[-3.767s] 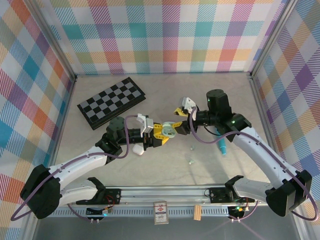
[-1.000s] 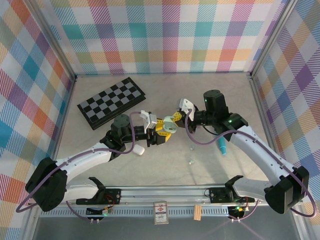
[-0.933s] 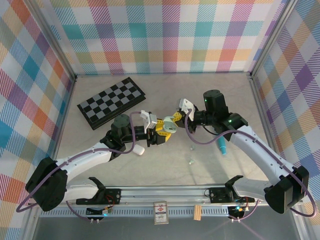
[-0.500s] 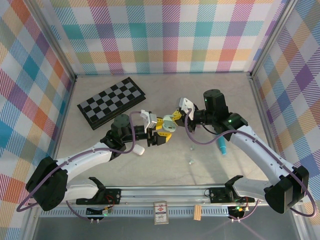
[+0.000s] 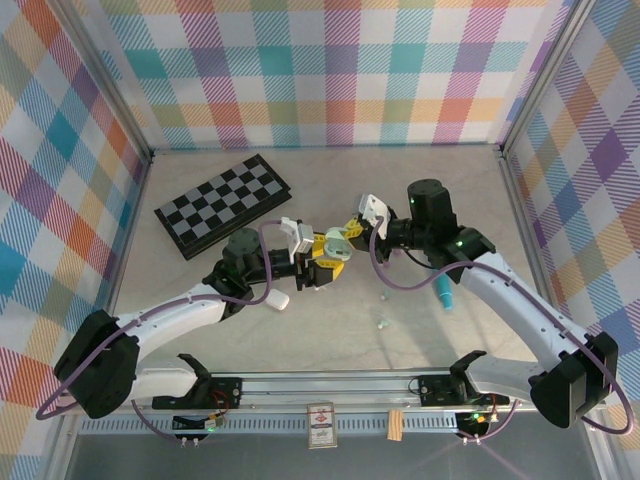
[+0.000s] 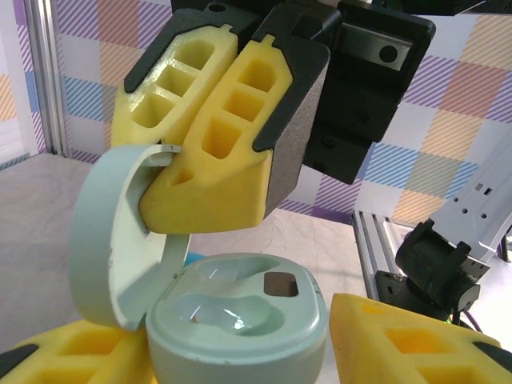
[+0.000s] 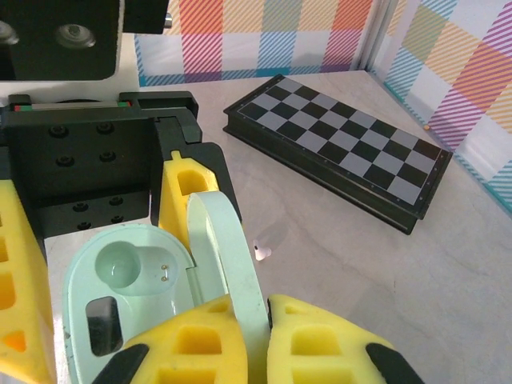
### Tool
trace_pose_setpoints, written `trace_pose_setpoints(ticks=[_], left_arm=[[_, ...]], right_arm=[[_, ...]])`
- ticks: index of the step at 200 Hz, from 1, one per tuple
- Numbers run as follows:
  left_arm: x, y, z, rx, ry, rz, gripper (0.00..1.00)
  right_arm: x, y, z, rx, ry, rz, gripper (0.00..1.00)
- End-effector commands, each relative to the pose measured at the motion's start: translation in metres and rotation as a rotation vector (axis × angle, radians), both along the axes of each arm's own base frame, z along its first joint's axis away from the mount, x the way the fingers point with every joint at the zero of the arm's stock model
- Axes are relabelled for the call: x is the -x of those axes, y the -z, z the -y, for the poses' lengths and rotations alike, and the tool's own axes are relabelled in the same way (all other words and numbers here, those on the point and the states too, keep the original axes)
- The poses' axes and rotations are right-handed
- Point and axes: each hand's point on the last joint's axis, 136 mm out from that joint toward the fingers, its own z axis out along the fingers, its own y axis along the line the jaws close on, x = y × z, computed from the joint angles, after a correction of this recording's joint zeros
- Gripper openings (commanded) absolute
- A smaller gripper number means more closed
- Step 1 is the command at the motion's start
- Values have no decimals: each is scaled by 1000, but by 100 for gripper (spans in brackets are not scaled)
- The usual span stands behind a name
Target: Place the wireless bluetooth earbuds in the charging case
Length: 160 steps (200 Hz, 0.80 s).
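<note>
The right claw [image 5: 340, 238], pinching the lid [image 6: 104, 232], crowds the left claw [image 5: 325, 265] and its charging case [image 6: 240, 324]. Bare counter [image 5: 400, 185] lies beyond both, and the chessboard [image 5: 222, 205] sits far-left of the left claw.

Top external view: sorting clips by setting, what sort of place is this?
Probably a robot-lab test cell: plaid-printed walls enclose a table, with left arm and right arm bolted to an aluminium rail.

Glossy mint plastic charging case [image 6: 240, 328]; matt, smooth tabletop [image 7: 344, 264].
</note>
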Motion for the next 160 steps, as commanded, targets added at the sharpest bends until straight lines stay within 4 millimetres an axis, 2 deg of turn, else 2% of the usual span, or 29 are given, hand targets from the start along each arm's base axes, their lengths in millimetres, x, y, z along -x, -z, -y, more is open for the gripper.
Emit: trace_pose_setpoints(ticks=[1,50,100,141,160], left_arm=[[4,-25,3,70,32,65,51],[5,-24,4,73,41,63,43],[8,-20,3,64,47,81,39],[14,-19,2,59,71,125,38],[16,-19,1,63,79,137,38]], right_arm=[[4,-9,-2,-29,-9,32,0],[4,-9,-1,-28,0,35,0],[6,-14,1,-35,6,50,0],[11,-19,3,-47,-2,57,21],[16,-23,3,-62,-14,56,35]])
